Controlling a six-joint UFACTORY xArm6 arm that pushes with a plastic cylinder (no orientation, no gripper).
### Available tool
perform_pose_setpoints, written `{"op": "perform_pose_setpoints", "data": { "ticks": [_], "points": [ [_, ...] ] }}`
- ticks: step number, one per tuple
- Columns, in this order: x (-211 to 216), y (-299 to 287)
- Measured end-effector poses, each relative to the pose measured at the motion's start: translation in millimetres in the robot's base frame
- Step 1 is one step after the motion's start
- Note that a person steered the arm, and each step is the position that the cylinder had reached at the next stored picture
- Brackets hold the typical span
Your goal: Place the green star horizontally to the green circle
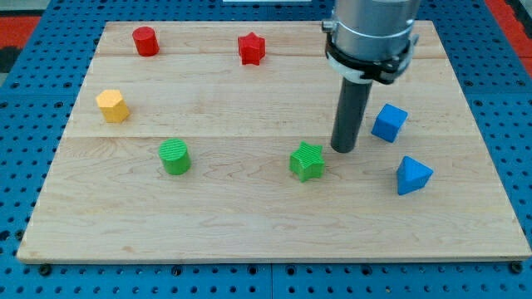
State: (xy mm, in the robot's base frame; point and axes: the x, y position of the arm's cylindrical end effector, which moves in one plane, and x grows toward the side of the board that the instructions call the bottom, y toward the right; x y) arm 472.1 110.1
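Note:
The green star (307, 161) lies on the wooden board (249, 224), right of the middle. The green circle (174, 156), a short cylinder, stands to the view's left of it at about the same height in the view. My tip (344, 149) rests on the board just to the right of the star and slightly above it, very close to it; I cannot tell if they touch. The dark rod rises from the tip to the arm's grey body at the view's top.
A blue cube (389, 122) and a blue triangular block (413, 175) lie right of my tip. A red cylinder (145, 41) and a red star (251, 48) sit near the top edge. A yellow hexagonal block (112, 105) sits at the left.

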Motion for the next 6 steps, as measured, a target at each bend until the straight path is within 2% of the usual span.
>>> {"op": "perform_pose_setpoints", "data": {
  "ticks": [1,2,3,4,6],
  "points": [
    [4.7,65.8],
    [51.8,65.0],
    [52.7,112.6],
    [38.9,77.5],
    [19.9,-34.0]
  ]
}}
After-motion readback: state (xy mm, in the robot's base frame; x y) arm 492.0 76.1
